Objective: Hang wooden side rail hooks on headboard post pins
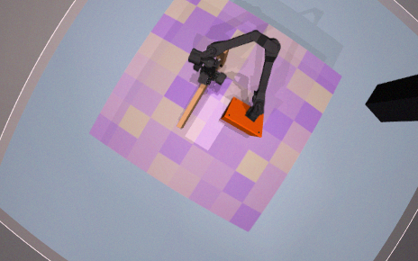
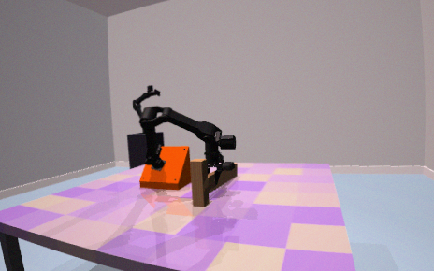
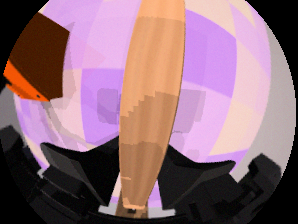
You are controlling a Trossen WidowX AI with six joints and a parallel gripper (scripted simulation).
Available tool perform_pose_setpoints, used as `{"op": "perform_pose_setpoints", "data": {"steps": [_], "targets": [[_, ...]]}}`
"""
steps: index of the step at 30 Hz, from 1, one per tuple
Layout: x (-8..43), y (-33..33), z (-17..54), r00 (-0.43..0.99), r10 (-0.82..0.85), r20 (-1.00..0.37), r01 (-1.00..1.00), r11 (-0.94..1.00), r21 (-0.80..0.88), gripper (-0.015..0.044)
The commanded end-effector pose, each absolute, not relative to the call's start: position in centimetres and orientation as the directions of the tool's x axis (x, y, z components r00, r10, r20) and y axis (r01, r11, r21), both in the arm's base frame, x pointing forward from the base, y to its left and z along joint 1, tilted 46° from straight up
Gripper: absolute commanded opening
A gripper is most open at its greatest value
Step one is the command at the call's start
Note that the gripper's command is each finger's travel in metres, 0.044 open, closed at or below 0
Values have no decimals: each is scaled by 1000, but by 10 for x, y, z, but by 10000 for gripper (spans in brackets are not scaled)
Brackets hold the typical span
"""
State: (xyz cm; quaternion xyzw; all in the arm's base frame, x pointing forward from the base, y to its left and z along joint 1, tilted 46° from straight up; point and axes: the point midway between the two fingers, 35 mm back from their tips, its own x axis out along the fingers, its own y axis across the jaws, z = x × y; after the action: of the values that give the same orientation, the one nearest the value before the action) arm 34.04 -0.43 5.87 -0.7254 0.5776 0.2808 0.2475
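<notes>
- The room has plain grey walls and a pale blue floor; a table [image 1: 239, 184] [image 2: 276, 206] [image 3: 210, 65] stands in it, patched in violet, pink and cream squares.
- Top view: the rail [image 1: 191, 107] [image 2: 229, 173] [image 3: 152, 65], a straight orange-brown bar, runs from under the gripper [image 1: 209, 77] [image 2: 217, 170] [image 3: 141, 135] out over the table. The arm [image 1: 266, 67] [image 2: 180, 119], matt black and jointed, rises from a bright orange wedge [image 1: 239, 117] [image 2: 175, 170] [image 3: 22, 82]. The post [image 1: 222, 58] [image 2: 199, 183] is mostly hidden beneath the arm.
- Exterior view: the post stands upright — square-cut, browner wood — with the rail's near end close against it. Hooks, pins and slot cannot be made out, so whether the rail is seated I cannot tell.
- Wrist view: the jaws are clenched on the rail, black wedge-shaped fingers on either side of its streaky grain. Grasping is done, and the rail seems brought to the post; left, by my judgement — confirming or finishing the seating, then letting go and backing off.
</notes>
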Motion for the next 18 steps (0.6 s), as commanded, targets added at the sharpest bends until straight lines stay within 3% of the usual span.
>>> {"op": "perform_pose_setpoints", "data": {"steps": [1, 18], "targets": [[342, -2, 64, 191, -696, -692, -974, -221, -48, 0], [343, -3, 65, 191, -696, -692, -974, -221, -48, 0]]}}
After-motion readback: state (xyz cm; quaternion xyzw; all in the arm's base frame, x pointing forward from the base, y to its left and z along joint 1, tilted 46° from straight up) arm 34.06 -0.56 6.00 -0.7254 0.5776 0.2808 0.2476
